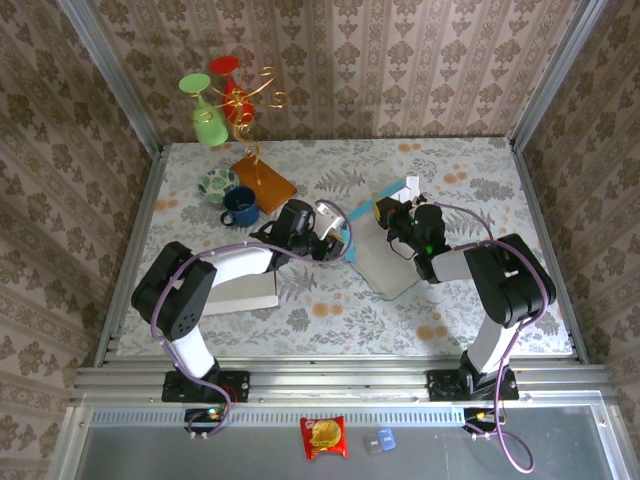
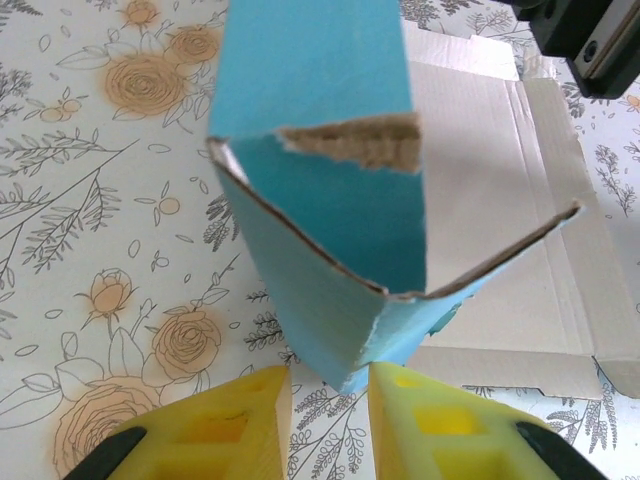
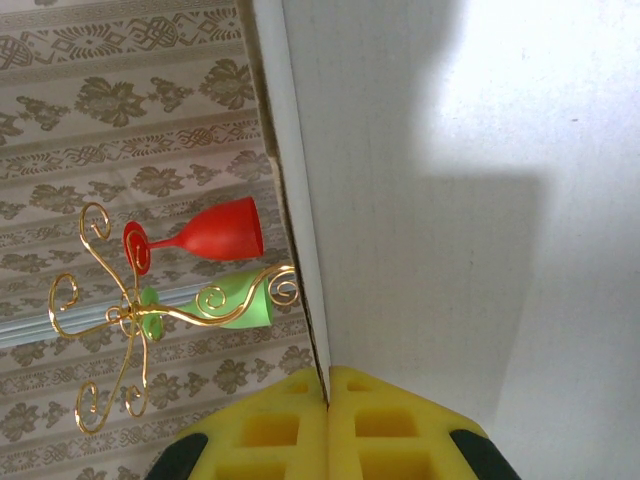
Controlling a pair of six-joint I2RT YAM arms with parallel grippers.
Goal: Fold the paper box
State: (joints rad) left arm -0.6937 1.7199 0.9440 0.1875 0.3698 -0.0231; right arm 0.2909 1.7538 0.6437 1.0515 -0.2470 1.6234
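Observation:
The paper box (image 1: pixel 385 270) lies unfolded right of the table's middle, white inside and blue outside. My left gripper (image 1: pixel 335 240) is at its left edge. In the left wrist view a blue flap (image 2: pixel 320 220) stands raised and creased into a V. Its lower corner dips between the yellow fingers (image 2: pixel 250 420) and touches the right one, with a gap to the left one. That gripper (image 2: pixel 330 385) stands narrowly open. My right gripper (image 1: pixel 395 215) is at the box's far edge. Its jaws (image 3: pixel 328 380) are shut on the rim of an upright white panel (image 3: pixel 430 200).
A gold wire stand (image 1: pixel 245 105) with a red glass (image 3: pixel 200 235) and a green glass (image 3: pixel 225 310) stands at the back left. Near it are a blue mug (image 1: pixel 240 207), a patterned bowl (image 1: pixel 217 183) and a wooden board (image 1: pixel 265 183). A white sheet (image 1: pixel 250 290) lies under the left arm.

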